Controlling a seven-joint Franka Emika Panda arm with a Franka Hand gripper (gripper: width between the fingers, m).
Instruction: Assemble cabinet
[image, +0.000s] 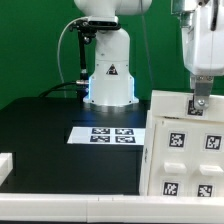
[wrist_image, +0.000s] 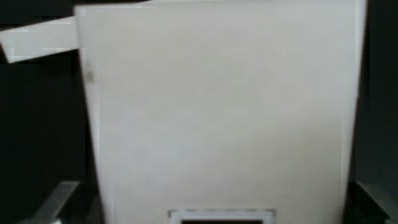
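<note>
The cabinet (image: 186, 143) lies at the table's (image: 45, 135) near corner on the exterior view's right (bare black surface spreads leftward). The gripper (image: 199, 108) touches its far top edge; whether open or clamped cannot be told.

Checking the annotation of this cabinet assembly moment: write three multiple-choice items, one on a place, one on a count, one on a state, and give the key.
1. In the exterior view, the cabinet lies at the
A. lower right
B. upper left
C. centre back

2. The marker board carries how many tags?
A. one
B. four
C. nine

3. The hand is
A. far above the table
B. down at the cabinet's top edge
C. resting on the marker board

Key: 1 A, the big white tagged body fills that corner. 2 B, two rows of two tags show. 3 B, its fingers meet the cabinet's upper edge; the wrist view is filled by a white panel.
</note>
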